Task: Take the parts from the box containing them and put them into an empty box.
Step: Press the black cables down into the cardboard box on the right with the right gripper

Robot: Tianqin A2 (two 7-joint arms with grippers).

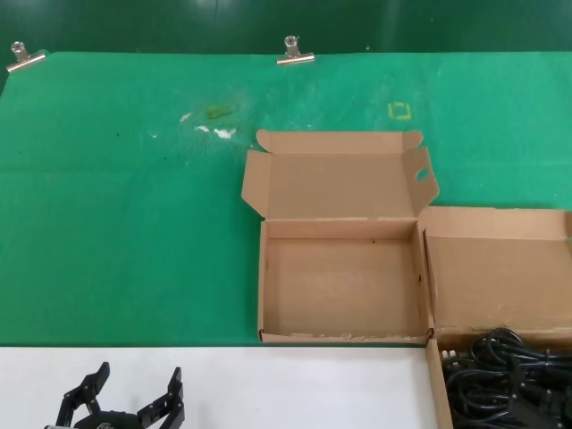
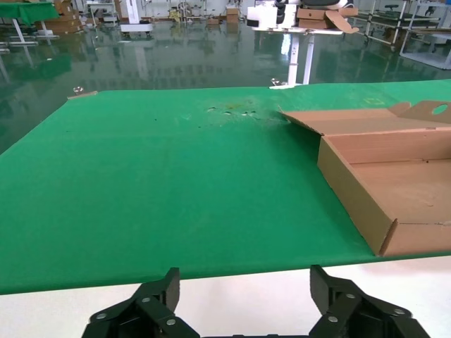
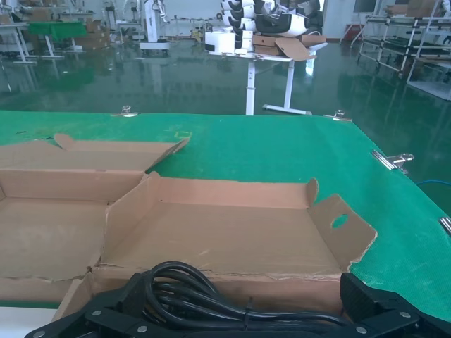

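Observation:
The empty box [image 1: 340, 286] lies open in the middle of the green mat, its lid back and a round hole in one side flap [image 1: 420, 174]. It also shows in the left wrist view [image 2: 394, 190] and the right wrist view [image 3: 49, 232]. The box holding the parts [image 1: 500, 277] stands right of it. Black cable bundles [image 1: 505, 384] lie in its near part. My right gripper [image 3: 245, 299] shows at the lower right of the head view. It is open, low over this box, with a tied cable bundle [image 3: 190, 296] between its spread fingers. My left gripper [image 1: 121, 400] is open and empty over the white strip at the front left.
The two boxes touch side by side. The green mat [image 1: 125, 232] stretches left and behind them, held by metal clips [image 1: 295, 52] at the far edge. The parts box's raised lid [image 3: 225, 225] has a side flap with a hole [image 3: 339, 221].

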